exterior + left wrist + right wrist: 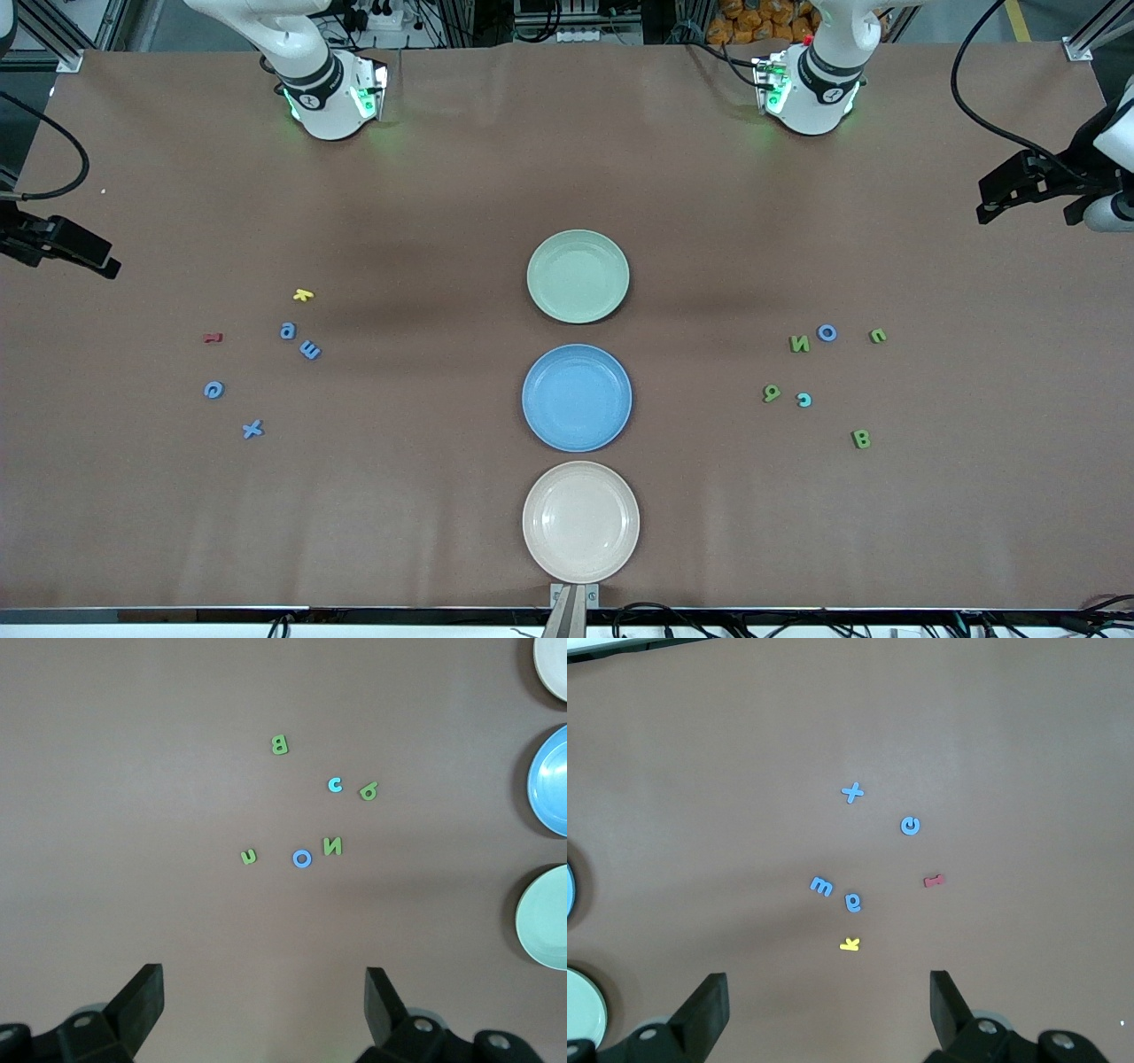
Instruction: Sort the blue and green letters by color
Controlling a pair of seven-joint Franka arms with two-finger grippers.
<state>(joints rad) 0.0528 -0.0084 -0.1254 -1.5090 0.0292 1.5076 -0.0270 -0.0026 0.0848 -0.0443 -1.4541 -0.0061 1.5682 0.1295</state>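
Several blue letters (253, 429) lie scattered toward the right arm's end of the table, also seen in the right wrist view as blue letters (851, 794). Toward the left arm's end lie several green letters (860, 439) with a blue O (827, 333) and a light blue c (803, 400) among them. The left wrist view shows the same green letters (279, 745) and the O (302, 858). My left gripper (264, 973) hangs open high over its group. My right gripper (827, 977) is open high over the blue group. Neither holds anything.
Three plates stand in a row down the table's middle: a green plate (578, 276) farthest from the front camera, a blue plate (577, 398), and a beige plate (580, 521) nearest. A yellow letter (303, 295) and a dark red letter (213, 338) lie by the blue group.
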